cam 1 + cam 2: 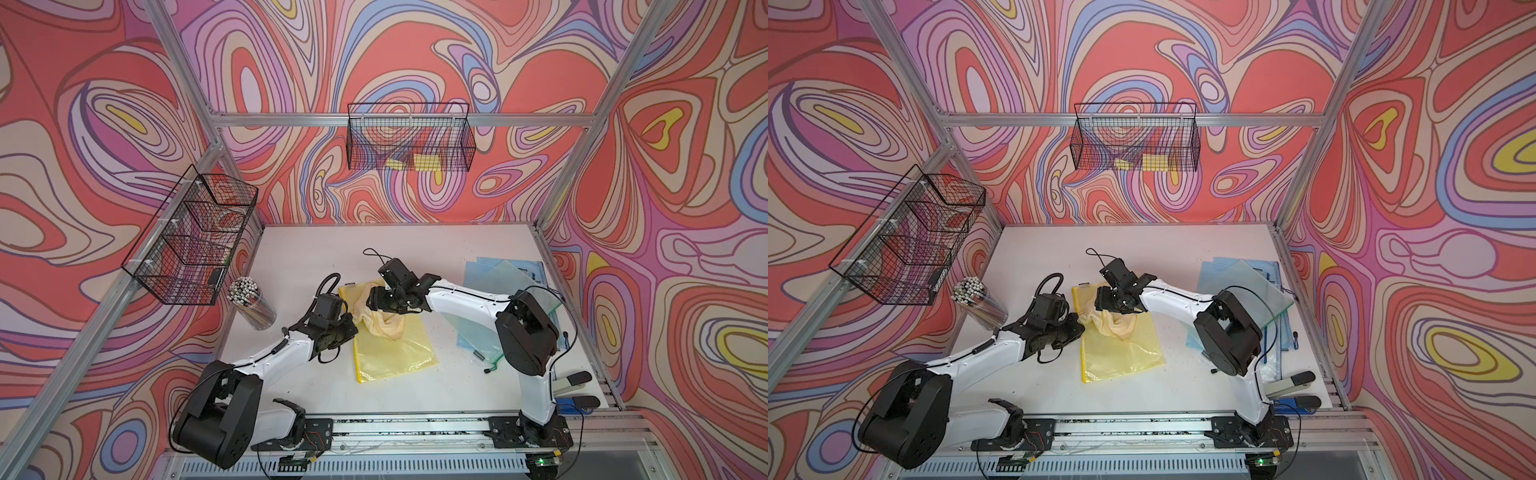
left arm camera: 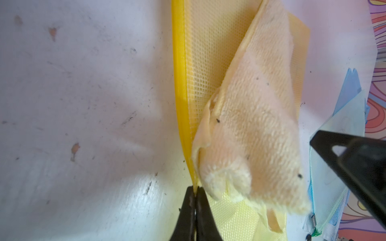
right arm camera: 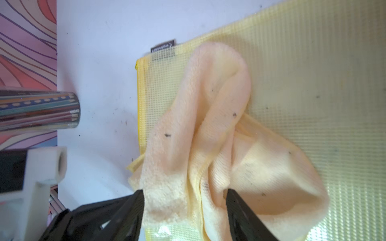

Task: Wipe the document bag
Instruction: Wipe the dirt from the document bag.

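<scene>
The yellow bag [image 1: 395,353] lies flat at the middle of the table [image 1: 311,249], long side running from 12 to 6 o'clock. In both top views its near half is bare mesh. A pale cloth [image 1: 382,322] is bunched on the far half, toward the bag's 11 o'clock corner.

The left gripper [image 2: 195,189] comes in from 9 o'clock. Its fingers [image 2: 188,208] are pressed together on the bag's thick yellow edge strip, pinning it down.

The right gripper [image 3: 184,192] reaches in from 3 o'clock and sits over the cloth. Its fingers [image 3: 129,208] are spread, one on each side of the folds. I cannot tell whether either pad touches the fabric. The cloth looks slack rather than gripped.

My read is that the right gripper is moving in to take the cloth for the wiping: bag anchored, cloth loose on it, and dark specks on both the mesh and the cloth. The next move probably calls for the right fingers to close on a firm fold, then drag the cloth toward 6 o'clock over the bare half while the left pinch holds.

Further out, a tub [image 1: 253,303] of pencils stands at 9 o'clock and blue sleeves [image 1: 498,274] lie at 3 o'clock, both apart from the bag.
</scene>
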You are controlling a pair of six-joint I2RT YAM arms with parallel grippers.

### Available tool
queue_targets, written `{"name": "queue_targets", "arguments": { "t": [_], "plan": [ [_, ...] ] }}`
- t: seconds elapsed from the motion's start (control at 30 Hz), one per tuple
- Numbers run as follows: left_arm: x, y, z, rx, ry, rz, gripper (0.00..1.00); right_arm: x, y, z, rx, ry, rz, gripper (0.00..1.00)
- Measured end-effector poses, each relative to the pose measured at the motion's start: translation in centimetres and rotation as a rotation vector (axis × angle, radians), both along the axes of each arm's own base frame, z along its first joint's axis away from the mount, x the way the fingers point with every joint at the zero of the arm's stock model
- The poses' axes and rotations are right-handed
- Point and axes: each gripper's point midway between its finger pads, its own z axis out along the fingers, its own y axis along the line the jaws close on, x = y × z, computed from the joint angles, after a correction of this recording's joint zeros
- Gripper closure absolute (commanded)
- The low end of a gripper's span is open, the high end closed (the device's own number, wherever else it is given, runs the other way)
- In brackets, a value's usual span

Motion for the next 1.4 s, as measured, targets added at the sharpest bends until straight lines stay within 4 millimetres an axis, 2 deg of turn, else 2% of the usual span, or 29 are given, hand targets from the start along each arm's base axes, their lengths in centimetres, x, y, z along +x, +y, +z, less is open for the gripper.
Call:
{"name": "queue_targets", "arguments": {
  "t": [0.1, 0.2, 0.37, 0.47, 0.5, 0.53, 0.73, 0.87, 0.97, 1.13, 1.2, 1.3, 1.4],
  "plan": [
    [-0.2, 0.2, 0.3, 0.003, -0.005, 0.002, 1.00, 0.9, 1.0, -0.6, -0.006, -0.009, -0.004, 0.34],
    [-0.3, 0.3, 0.5, 0.009, -0.006, 0.004, 1.00, 1.2, 1.6, -2.7, -0.039, 0.008, 0.000, 0.39],
    [-0.6, 0.6, 0.4, 0.021, 0.003, 0.009, 1.00, 0.2, 1.7, -6.0, -0.105, 0.054, 0.025, 0.67],
    [-0.7, 0.6, 0.3, 0.023, 0.008, 0.009, 1.00, -0.3, 2.0, -6.1, -0.113, 0.055, 0.040, 0.87],
    [-0.7, 0.6, 0.3, 0.024, 0.009, 0.009, 1.00, -0.5, 2.2, -6.1, -0.114, 0.053, 0.043, 0.97],
    [-0.7, 0.6, 0.2, 0.025, 0.011, 0.009, 1.00, -0.7, 2.3, -6.2, -0.116, 0.055, 0.044, 1.00],
    [-1.1, 0.9, -1.0, 0.044, 0.038, 0.005, 1.00, -1.4, 3.5, -5.8, -0.078, 0.054, 0.087, 1.00],
    [-2.6, 1.5, -2.7, 0.064, 0.083, 0.007, 1.00, -1.4, 5.2, -4.8, 0.009, 0.053, 0.124, 1.00],
    [-3.0, 1.7, -3.0, 0.065, 0.086, 0.007, 1.00, -1.0, 7.0, -4.4, 0.070, 0.048, 0.149, 1.00],
    [-3.0, 1.7, -2.9, 0.062, 0.079, 0.007, 1.00, -0.4, 9.2, -5.8, 0.118, 0.060, 0.186, 1.00],
    [-3.0, 1.7, -2.9, 0.062, 0.079, 0.007, 1.00, -0.4, 9.3, -6.8, 0.111, 0.071, 0.187, 1.00],
    [-3.0, 1.7, -2.9, 0.063, 0.079, 0.007, 1.00, 0.0, 9.0, -7.0, 0.113, 0.065, 0.179, 1.00],
    [-3.0, 1.7, -2.9, 0.064, 0.078, 0.008, 1.00, 0.7, 7.3, -7.2, 0.131, 0.061, 0.158, 1.00]
  ]
}}
